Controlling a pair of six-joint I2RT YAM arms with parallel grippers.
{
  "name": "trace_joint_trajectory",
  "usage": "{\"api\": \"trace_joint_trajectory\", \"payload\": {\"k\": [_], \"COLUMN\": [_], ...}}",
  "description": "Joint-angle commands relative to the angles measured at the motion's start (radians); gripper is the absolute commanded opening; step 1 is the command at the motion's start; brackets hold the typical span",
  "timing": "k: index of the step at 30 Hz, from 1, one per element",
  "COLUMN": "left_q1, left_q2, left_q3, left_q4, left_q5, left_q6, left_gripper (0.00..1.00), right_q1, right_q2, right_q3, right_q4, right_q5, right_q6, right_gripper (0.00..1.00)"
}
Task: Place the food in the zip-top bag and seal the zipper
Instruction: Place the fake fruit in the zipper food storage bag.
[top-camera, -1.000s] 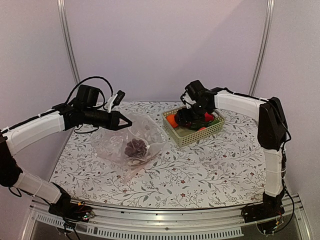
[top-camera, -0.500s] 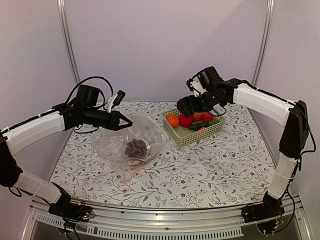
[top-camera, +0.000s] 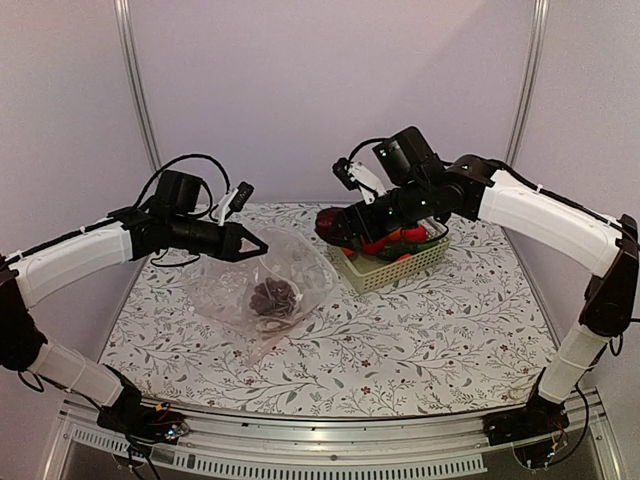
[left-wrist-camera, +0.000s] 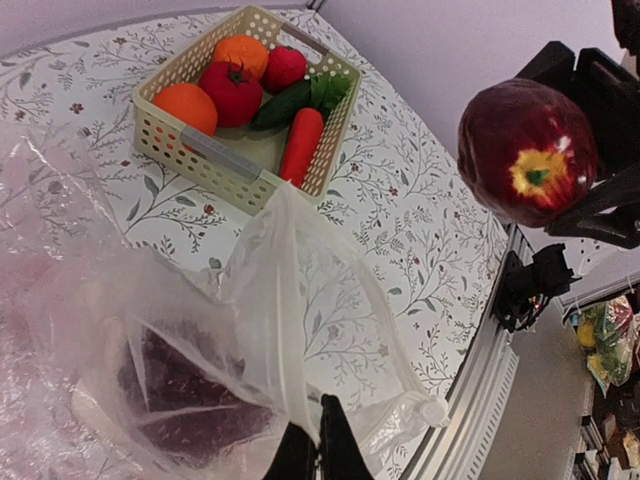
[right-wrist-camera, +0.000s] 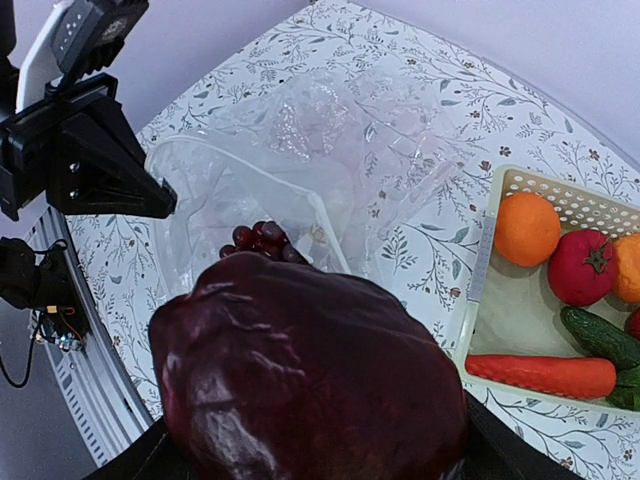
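The zip-top bag (top-camera: 235, 290) lies open on the table, with the dark purple grapes (top-camera: 272, 297) inside it. My left gripper (top-camera: 247, 243) is shut on the bag's pale top edge, the zipper strip (left-wrist-camera: 283, 330), and holds the mouth up. The grapes (left-wrist-camera: 190, 395) show through the plastic below the left fingers (left-wrist-camera: 340, 455). My right gripper (top-camera: 335, 228) is shut on the round dark red fruit (top-camera: 330, 222) and holds it in the air between basket and bag. In the right wrist view the fruit (right-wrist-camera: 310, 380) hangs in front of the bag's mouth (right-wrist-camera: 250, 200) and the grapes (right-wrist-camera: 262, 240).
A cream slotted basket (top-camera: 385, 278) stands right of the bag, holding orange fruits (right-wrist-camera: 527, 228), a tomato (right-wrist-camera: 583, 266), a cucumber (right-wrist-camera: 600, 335) and a carrot (right-wrist-camera: 540, 376). The table's near metal rail (top-camera: 330, 455) and my arm bases lie in front.
My right arm lifted the red fruit out of the basket and carried it left toward the bag. The left arm and the bag stayed still.
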Motion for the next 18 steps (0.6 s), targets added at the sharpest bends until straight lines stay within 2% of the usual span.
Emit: {"api": "trace_joint_trajectory", "payload": {"k": [1, 11, 18], "left_q1": [0.001, -0.015, -0.019], "left_q2": [0.008, 0.010, 0.002], "left_q3": [-0.009, -0.007, -0.007], "left_q4": [0.020, 0.022, 0.020], "left_q5": [0.015, 0.033, 0.035], "left_q6": [0.007, 0.011, 0.016], "left_gripper": [0.00, 0.00, 0.00], "right_q1": [0.027, 0.074, 0.078], "right_q2": [-0.009, 0.100, 0.170], "right_q3": [0.028, 0.031, 0.072], "right_q4": [-0.039, 0.028, 0.029], "right_q5": [-0.048, -0.067, -0.070], "right_q6": [-0.034, 0.055, 0.057], "right_gripper": [0.63, 0.62, 0.61]}}
